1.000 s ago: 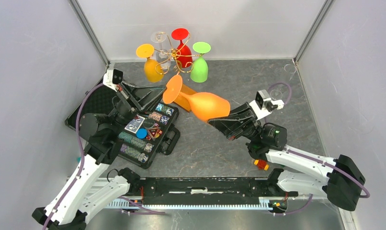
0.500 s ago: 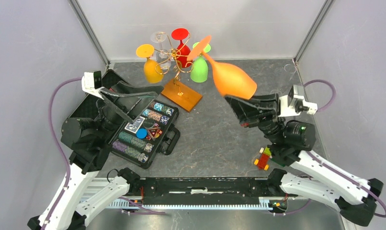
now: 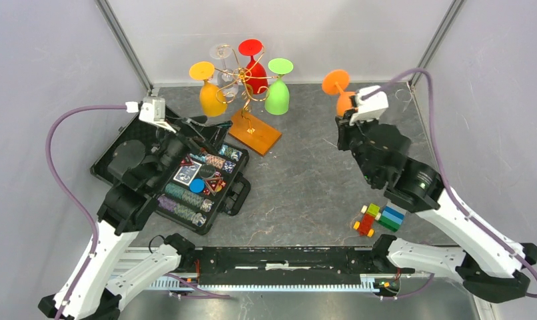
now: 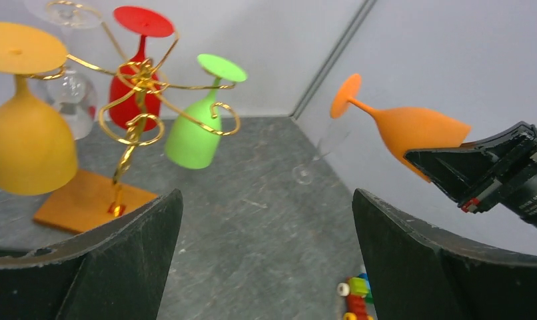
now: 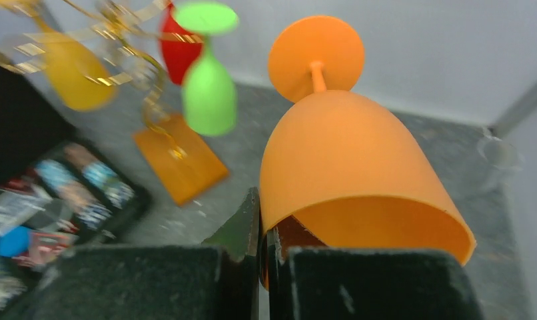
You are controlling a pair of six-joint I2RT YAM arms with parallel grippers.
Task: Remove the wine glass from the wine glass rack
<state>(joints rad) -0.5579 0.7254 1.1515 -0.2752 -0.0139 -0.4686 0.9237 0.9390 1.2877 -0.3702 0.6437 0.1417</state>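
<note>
The wine glass rack (image 3: 242,87) is a gold wire tree on an orange-brown wooden base (image 3: 254,131) at the back of the table. Yellow (image 3: 211,97), clear (image 3: 222,53), red (image 3: 254,73) and green (image 3: 277,97) glasses hang on it. An orange wine glass (image 3: 336,83) is off the rack, held in the air to its right with its foot up. My right gripper (image 5: 262,233) is shut on the rim of this orange wine glass (image 5: 346,153). My left gripper (image 4: 266,193) stands wide open and holds nothing, left of the rack's stem (image 4: 129,153) and above the case.
An open black case of poker chips (image 3: 199,183) lies at the left under my left arm. A small stack of toy blocks (image 3: 376,219) sits at the front right. A clear glass (image 3: 404,93) stands in the back right corner. Grey walls enclose three sides.
My right arm has swung the orange glass from in front of the rack to the back right and turned its foot upward. My left gripper has opened wide and drawn back.
</note>
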